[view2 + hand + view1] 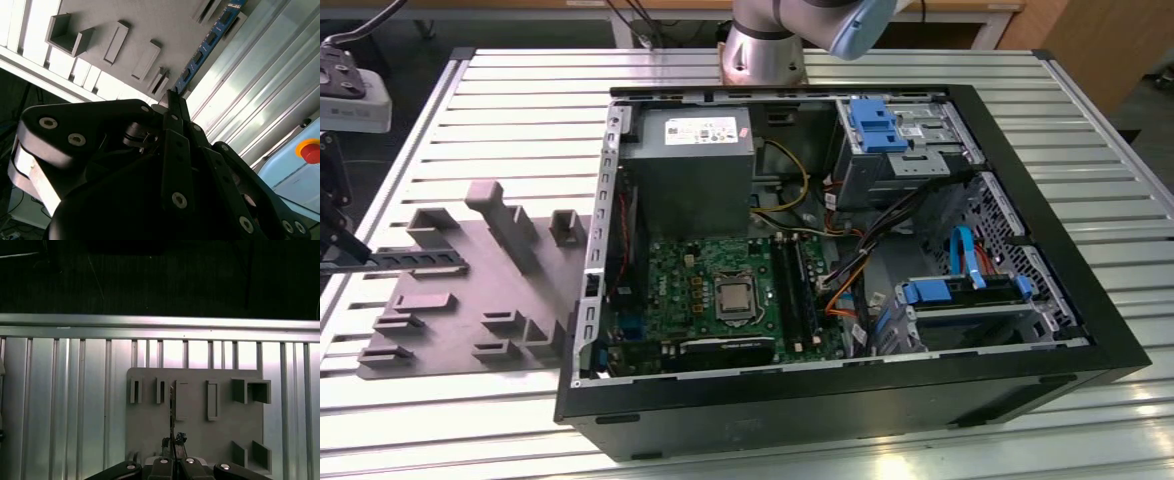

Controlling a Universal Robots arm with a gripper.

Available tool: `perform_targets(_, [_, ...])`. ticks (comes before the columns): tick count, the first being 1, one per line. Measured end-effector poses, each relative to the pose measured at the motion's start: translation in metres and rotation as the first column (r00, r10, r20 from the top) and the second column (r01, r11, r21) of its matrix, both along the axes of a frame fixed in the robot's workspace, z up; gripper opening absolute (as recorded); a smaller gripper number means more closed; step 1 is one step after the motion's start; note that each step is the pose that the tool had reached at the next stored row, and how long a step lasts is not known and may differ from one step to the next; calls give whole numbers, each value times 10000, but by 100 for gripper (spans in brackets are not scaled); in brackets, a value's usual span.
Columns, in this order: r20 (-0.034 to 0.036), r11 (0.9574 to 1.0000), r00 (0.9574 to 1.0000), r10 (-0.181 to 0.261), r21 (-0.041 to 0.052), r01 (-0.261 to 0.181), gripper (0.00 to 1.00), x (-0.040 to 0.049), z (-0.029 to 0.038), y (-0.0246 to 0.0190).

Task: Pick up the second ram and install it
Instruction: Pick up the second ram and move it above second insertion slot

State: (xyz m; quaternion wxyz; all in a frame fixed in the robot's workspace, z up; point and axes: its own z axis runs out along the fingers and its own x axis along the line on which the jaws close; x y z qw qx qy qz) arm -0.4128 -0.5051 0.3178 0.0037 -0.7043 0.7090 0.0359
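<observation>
One long, thin dark memory stick (206,47) pokes straight out of the black gripper (172,97), pinched tight.

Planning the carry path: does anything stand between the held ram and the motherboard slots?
Yes. The gripper holds the second ram over the grey holder plate; the tall holder block and the case's side wall stand between it and the slots.

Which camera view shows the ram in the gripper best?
The second wrist view: the second ram shows its flat face and chips, running out from the gripper. The first wrist view sees it edge-on; the exterior view, a dark strip.
</observation>
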Motion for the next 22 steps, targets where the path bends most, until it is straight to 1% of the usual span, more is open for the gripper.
perform_targets(13, [0, 10000, 10000, 0, 3, 0, 11, 0, 48, 0])
perform_targets(22, [-1, 10000, 10000, -1, 6, 1, 11, 0, 99, 0])
